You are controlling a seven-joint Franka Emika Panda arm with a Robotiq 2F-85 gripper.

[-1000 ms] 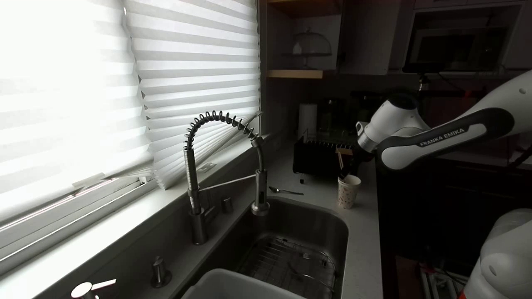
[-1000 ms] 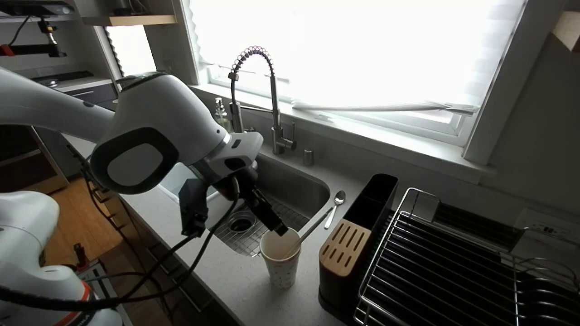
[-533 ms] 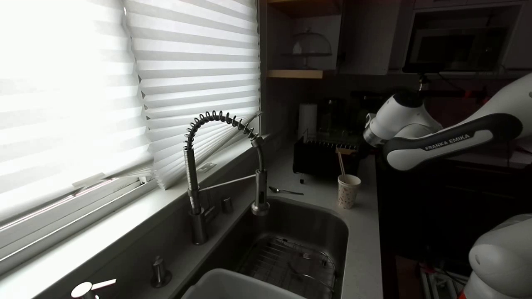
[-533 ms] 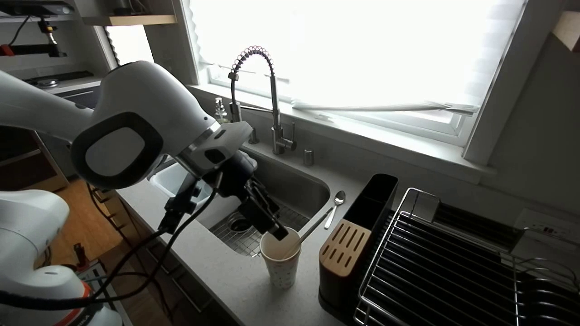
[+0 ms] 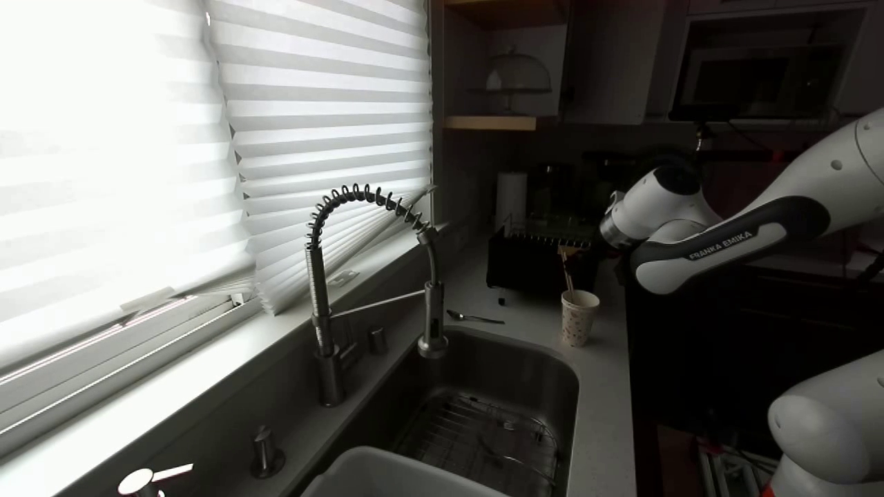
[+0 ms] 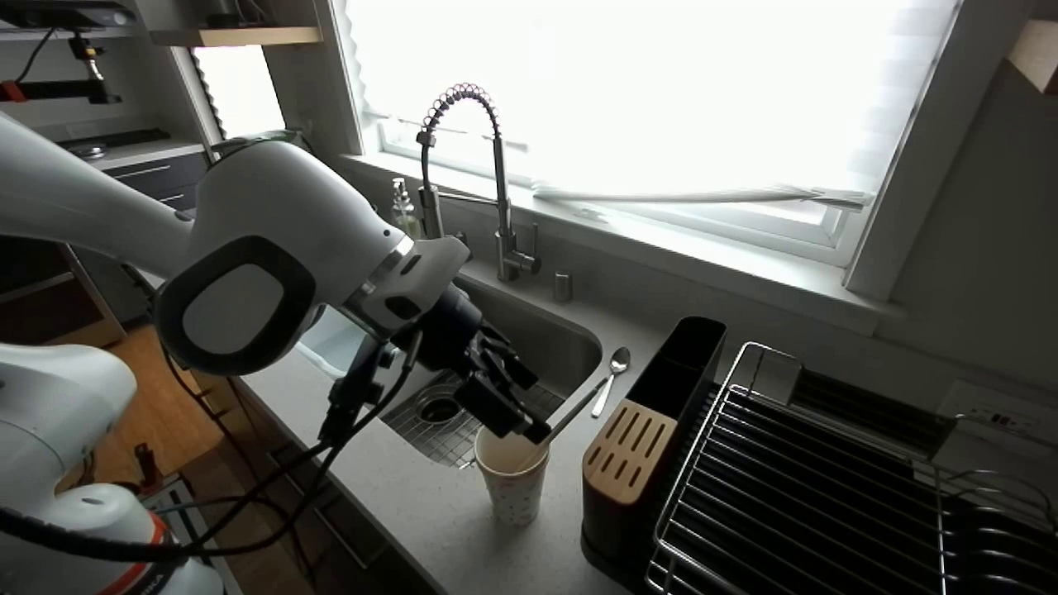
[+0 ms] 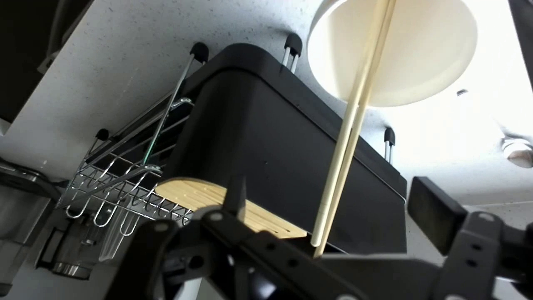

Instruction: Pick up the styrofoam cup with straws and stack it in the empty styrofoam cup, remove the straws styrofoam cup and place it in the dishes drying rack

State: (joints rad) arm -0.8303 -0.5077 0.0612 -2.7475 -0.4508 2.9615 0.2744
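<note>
Your gripper (image 7: pixel 335 204) is found with its two fingers (image 7: pixel 433 212) spread well apart, the upper ends of two slender pale sticks (image 7: pixel 346 129) showing in the gap between them in the wrist view; contact between finger and stick cannot be determined. Note that the sticks lean together out of the patterned cup (image 6: pixel 517 496), which stands upright on the counter (image 6: pixel 570 537) — confirmed in both exterior views. Whether a second cup is nested with it, you cannot tell from these angles. In an exterior view, your gripper is tilted, pointing down above the cup's rim and close beside the sticks. Near the cup stands a black caddy (image 7: pixel 287 146) with a slotted wooden top (image 6: pixel 626 450); the drying rack (image 6: pixel 806 463) is on the caddy's far side from the cup. A spoon (image 6: pixel 612 380) lies on the counter between the caddy and the sink (image 5: pixel 525 362), and a spring-neck faucet (image 5: pixel 318 290) stands behind the sink, arching over it. A pleated blind (image 5: pixel 331 96) hangs behind the faucet, its lower edge askew.
</note>
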